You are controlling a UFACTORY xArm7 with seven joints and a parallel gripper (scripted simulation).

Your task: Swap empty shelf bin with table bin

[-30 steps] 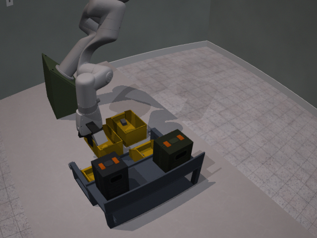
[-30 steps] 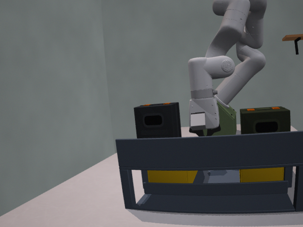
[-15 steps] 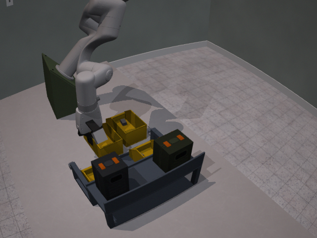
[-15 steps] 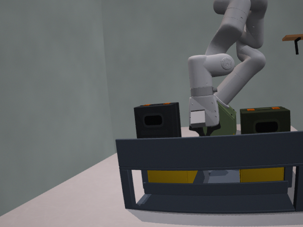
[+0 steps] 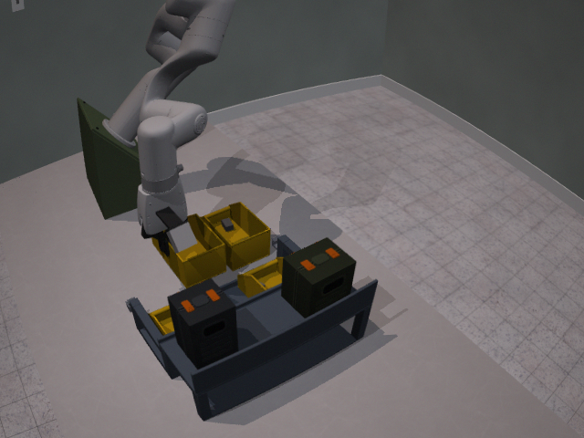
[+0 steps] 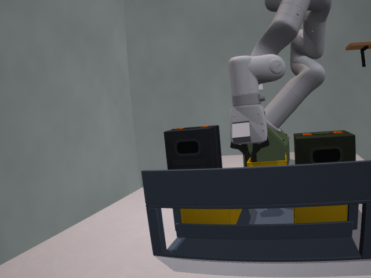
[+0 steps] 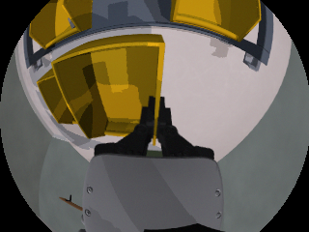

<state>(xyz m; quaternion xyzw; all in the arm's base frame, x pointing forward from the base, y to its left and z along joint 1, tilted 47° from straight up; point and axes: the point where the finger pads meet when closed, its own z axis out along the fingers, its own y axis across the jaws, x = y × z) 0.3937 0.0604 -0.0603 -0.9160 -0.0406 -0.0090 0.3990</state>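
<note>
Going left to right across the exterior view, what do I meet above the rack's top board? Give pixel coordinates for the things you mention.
Black case (image 5: 191, 337) (image 6: 193, 161), gripper (image 5: 163, 252) (image 6: 251, 163) (image 7: 155, 105) shut on a yellow bin (image 5: 203, 268) (image 6: 266, 163) (image 7: 116, 63), dark green case (image 5: 295, 287) (image 6: 304, 149).

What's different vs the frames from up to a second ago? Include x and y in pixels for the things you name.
Gripper (image 5: 164, 248) (image 6: 251, 163) (image 7: 155, 105) rose, lifting the empty bin (image 5: 203, 267) (image 6: 266, 163) (image 7: 113, 68) by one wall into exterior view. No release. Unchanged: bin with the grey part (image 5: 249, 248) (image 7: 54, 102), shelf (image 5: 283, 349) (image 6: 254, 185), both cases (image 5: 203, 334) (image 5: 318, 277) (image 6: 191, 158) (image 6: 323, 143).
</note>
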